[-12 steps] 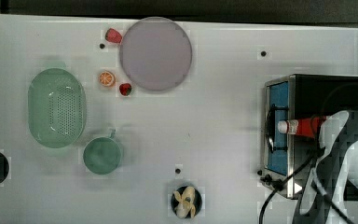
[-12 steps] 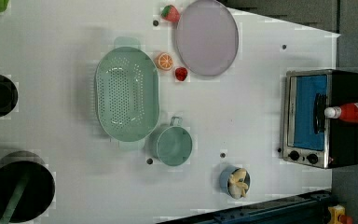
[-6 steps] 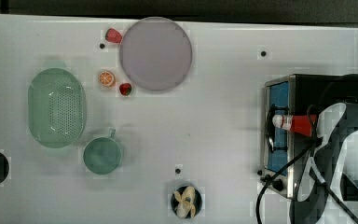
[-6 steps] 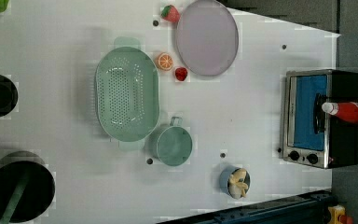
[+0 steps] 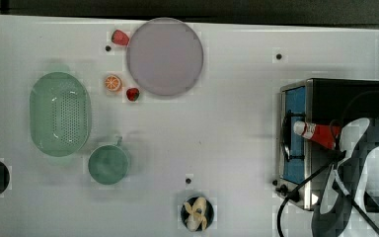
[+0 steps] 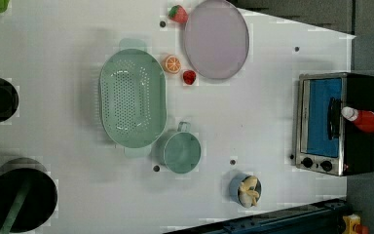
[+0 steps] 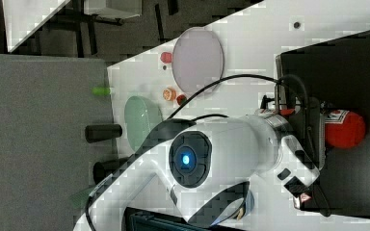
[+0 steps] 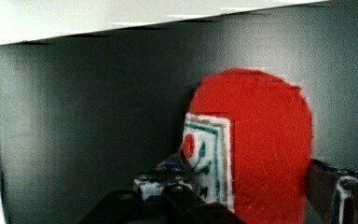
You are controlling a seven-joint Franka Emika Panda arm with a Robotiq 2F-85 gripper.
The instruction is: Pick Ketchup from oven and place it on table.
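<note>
The ketchup [image 5: 318, 133] is a red bottle with a white cap. It lies across the top of the black oven [image 5: 345, 96], with its cap over the blue glass door. My gripper [image 5: 338, 139] is shut on the bottle's thick end. In the wrist view the ketchup [image 8: 261, 149] sits between my fingers [image 8: 168, 184], with its label facing the camera. The left view shows the ketchup [image 6: 367, 120] on the oven [image 6: 360, 92]. In the right view my gripper [image 7: 318, 130] holds the ketchup [image 7: 344, 129]. The white table [image 5: 227, 123] spreads to the top view's left.
A grey-lilac plate [image 5: 165, 57], two strawberries [image 5: 120, 37] [image 5: 132, 94], an orange slice [image 5: 112, 82], a green colander [image 5: 59, 113], a green cup [image 5: 108, 164] and a small bowl with banana [image 5: 196, 213] stand on the table. Black cables [image 5: 301, 187] hang by the oven's knobs.
The bottle in my gripper has tilted slightly, its cap end drifting toward the top view's top. My arm has shifted a little over the oven.
</note>
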